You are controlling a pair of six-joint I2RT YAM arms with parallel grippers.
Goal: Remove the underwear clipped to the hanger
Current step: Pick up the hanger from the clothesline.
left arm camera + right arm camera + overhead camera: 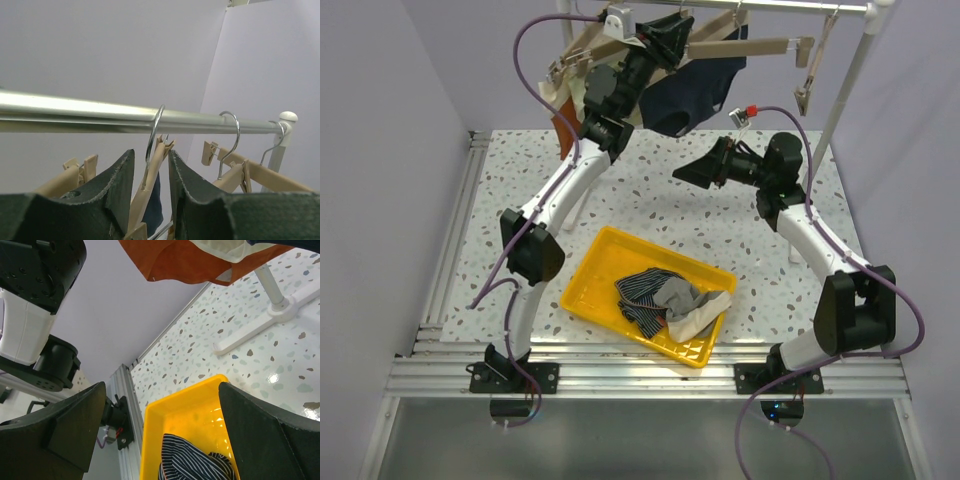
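L gripper (150, 200) pinches a wooden clip hanger (145, 185), R gripper (160, 430) wide open, idle; risk: hanger slips off rail (100, 117) w/ navy briefs (685, 95).

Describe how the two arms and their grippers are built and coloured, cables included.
Both arms have white link segments joined by bulky black joint housings, on black bases bolted to an aluminium frame. A purple cable loops along each arm. The left gripper has narrower, ridged black fingers and the right gripper has broad, dark, wedge-shaped fingers; the wrist views show matte, slightly textured finger surfaces. A small red-and-white fitting sits near the right wrist.
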